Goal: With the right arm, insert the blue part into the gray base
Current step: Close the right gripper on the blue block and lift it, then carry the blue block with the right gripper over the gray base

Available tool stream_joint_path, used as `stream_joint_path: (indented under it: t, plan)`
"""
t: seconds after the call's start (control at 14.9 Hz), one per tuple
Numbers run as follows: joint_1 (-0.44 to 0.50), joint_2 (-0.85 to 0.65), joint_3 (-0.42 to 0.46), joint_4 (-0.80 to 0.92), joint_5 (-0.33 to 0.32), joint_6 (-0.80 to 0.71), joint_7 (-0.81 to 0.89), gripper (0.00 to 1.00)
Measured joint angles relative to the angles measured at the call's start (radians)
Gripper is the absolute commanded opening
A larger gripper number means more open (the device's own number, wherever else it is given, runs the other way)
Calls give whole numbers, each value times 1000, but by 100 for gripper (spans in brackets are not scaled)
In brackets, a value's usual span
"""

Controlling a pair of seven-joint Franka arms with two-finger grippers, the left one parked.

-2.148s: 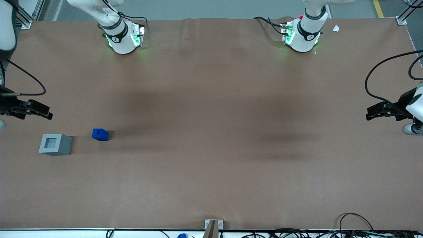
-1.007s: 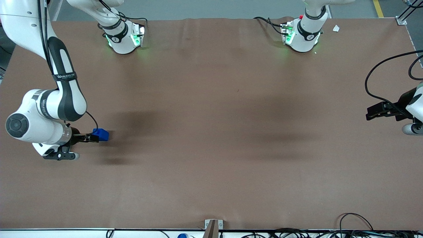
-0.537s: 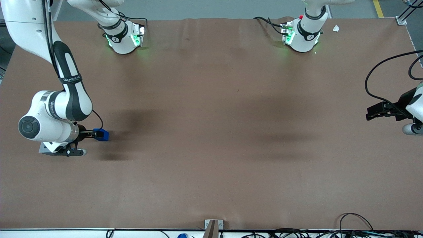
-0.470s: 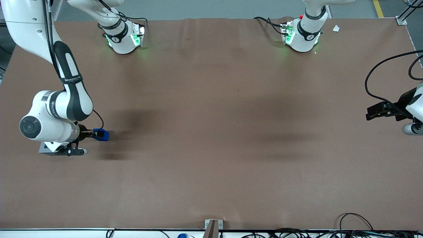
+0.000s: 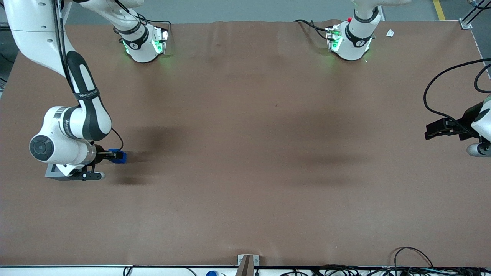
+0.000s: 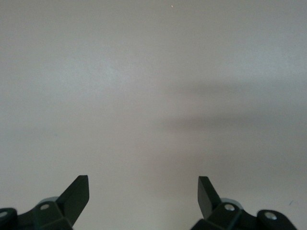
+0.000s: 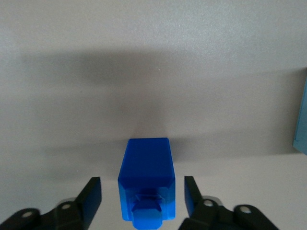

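Right arm band lettering not legible. Gripper jaws spread, blue part between them, untouched. Gray base beside it, mostly under the wrist.

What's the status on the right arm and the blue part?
Tool open, fingers either side of the blue part, no grip yet. Part lying on the table. Gray base mostly hidden under the right arm. Nothing in the way.
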Motion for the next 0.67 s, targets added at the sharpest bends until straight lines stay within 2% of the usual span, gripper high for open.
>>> stream_joint_path:
  t: [0.27, 0.54, 0.67]
  plan:
    - [-1, 9, -2, 0, 0, 2, 0, 56]
    - [-1, 9, -2, 0, 0, 2, 0, 29]
    - [-2, 9, -2, 0, 0, 2, 0, 12]
